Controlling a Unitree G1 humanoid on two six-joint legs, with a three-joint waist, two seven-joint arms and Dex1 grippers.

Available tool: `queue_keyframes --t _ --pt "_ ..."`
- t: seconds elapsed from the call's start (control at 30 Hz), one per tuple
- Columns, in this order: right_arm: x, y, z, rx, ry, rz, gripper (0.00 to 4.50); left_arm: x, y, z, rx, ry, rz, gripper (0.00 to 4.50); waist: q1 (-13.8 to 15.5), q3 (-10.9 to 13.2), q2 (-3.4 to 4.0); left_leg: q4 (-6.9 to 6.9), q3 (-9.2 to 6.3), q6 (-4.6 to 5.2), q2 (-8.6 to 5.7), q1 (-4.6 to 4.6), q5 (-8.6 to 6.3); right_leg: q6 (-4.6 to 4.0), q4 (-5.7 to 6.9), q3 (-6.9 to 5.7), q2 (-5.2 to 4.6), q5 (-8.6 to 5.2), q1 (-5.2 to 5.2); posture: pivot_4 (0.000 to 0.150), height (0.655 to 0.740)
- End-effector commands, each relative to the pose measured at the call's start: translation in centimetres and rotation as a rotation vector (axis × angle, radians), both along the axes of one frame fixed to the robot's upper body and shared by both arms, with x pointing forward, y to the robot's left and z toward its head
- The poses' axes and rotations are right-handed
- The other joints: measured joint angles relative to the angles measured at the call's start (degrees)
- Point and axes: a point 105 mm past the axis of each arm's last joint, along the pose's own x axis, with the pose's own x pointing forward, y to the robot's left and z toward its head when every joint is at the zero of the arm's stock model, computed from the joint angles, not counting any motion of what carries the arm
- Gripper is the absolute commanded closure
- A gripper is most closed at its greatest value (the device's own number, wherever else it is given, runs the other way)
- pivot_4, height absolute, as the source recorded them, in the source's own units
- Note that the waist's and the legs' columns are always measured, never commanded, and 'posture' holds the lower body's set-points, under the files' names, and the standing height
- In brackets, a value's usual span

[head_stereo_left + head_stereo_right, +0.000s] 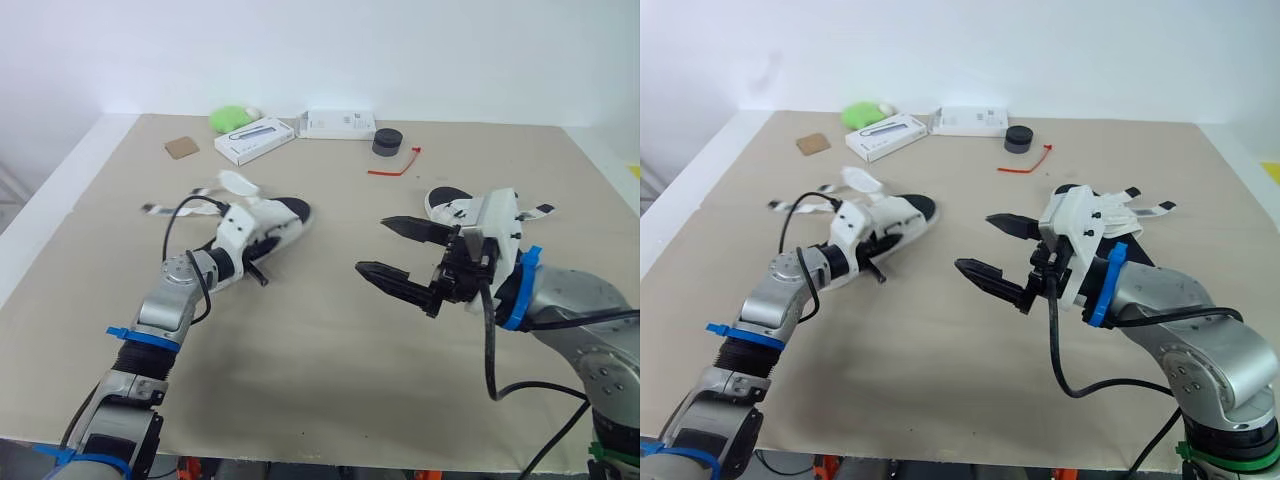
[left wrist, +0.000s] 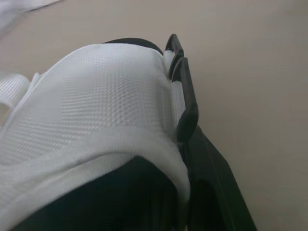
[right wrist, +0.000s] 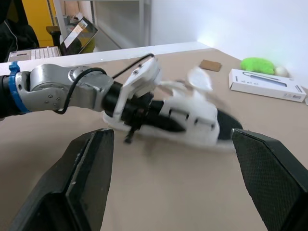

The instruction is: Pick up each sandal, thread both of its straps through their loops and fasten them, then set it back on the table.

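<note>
The left hand (image 1: 250,245) was pressed against the white sandal (image 1: 286,214), which lay left of centre on the table (image 1: 320,360) (whether it was gripped could not be told). The mesh strap (image 2: 106,96) was seen touching two black loops (image 2: 184,91). The right hand (image 1: 372,245) was held wide open and empty above the table, near the second sandal (image 1: 448,204).

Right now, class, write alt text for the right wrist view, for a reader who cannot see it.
The right gripper, fingers wide open, faces a white sandal with the left gripper at it; a tan table lies beneath.
</note>
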Motion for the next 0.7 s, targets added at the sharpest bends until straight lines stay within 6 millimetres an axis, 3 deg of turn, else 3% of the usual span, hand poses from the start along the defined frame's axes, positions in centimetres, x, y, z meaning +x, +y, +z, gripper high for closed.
queue_keyframes --t 0.03,0.13,0.2,0.4,0.5,0.53,0.6,0.7 --pt "-0.7 -0.7 1.2 -0.012 -0.037 -0.006 0.29 -4.5 -2.5 0.3 0.028 0.002 -0.373 4.4 -0.01 0.0 0.0 0.0 0.0 0.0 0.0 -0.03 0.0 0.0 0.0 0.0 0.0 0.0 -0.03 0.15 0.74" --pt "-1.4 -1.3 1.0 -0.038 0.015 0.011 0.29 -8.1 -3.0 -0.3 0.04 0.078 -0.643 4.4 0.0 0.01 0.02 -0.09 0.01 0.03 0.03 -0.05 -0.02 -0.04 0.0 -0.01 0.02 -0.01 -0.09 0.15 0.74" --pt "-1.7 -1.5 0.6 -0.068 0.043 0.016 0.29 -9.1 -2.9 -0.6 0.053 0.104 -0.732 4.4 0.0 0.01 0.02 -0.09 -0.01 0.04 0.03 -0.05 -0.02 -0.07 0.0 -0.05 0.02 -0.03 -0.09 0.15 0.74" --pt "-2.3 -1.8 -0.2 -0.097 0.097 0.029 0.29 -9.2 -2.7 -2.0 0.106 0.135 -0.796 4.4 -0.02 0.01 0.03 -0.03 -0.01 0.22 0.06 -0.04 0.08 -0.01 0.02 -0.05 0.07 -0.02 -0.09 0.15 0.74" --pt "-1.7 -2.4 -1.9 -0.139 0.156 -0.005 0.29 -8.5 -3.0 -2.6 0.096 0.141 -0.749 4.4 0.0 -0.01 0.06 0.0 -0.01 0.28 0.06 -0.03 0.12 0.08 0.02 -0.06 0.06 -0.01 -0.06 0.15 0.74" --pt "-1.5 -2.6 -2.7 -0.163 0.18 -0.019 0.7 -8.4 -3.2 -2.7 0.081 0.149 -0.732 4.5 0.02 -0.03 0.09 0.01 -0.01 0.3 0.04 -0.03 0.14 0.13 0.02 -0.05 0.05 -0.01 -0.06 0.15 0.74" --pt "-1.7 -2.7 -3.7 -0.2 0.203 -0.002 1.13 -8.5 -3.5 -2.8 0.064 0.15 -0.716 4.5 0.29 -0.04 0.11 0.05 -0.01 0.36 0.03 -0.02 0.17 0.37 0.02 -0.05 0.04 -0.05 -0.02 0.15 0.74" --pt "-1.9 -2.6 -4.4 -0.215 0.22 0.041 2.34 -8.7 -3.7 -3.2 0.074 0.159 -0.71 4.5 0.4 -0.07 0.17 0.09 0.0 0.41 0.03 -0.02 0.21 0.46 0.02 -0.03 0.03 0.0 -0.02 0.15 0.74"
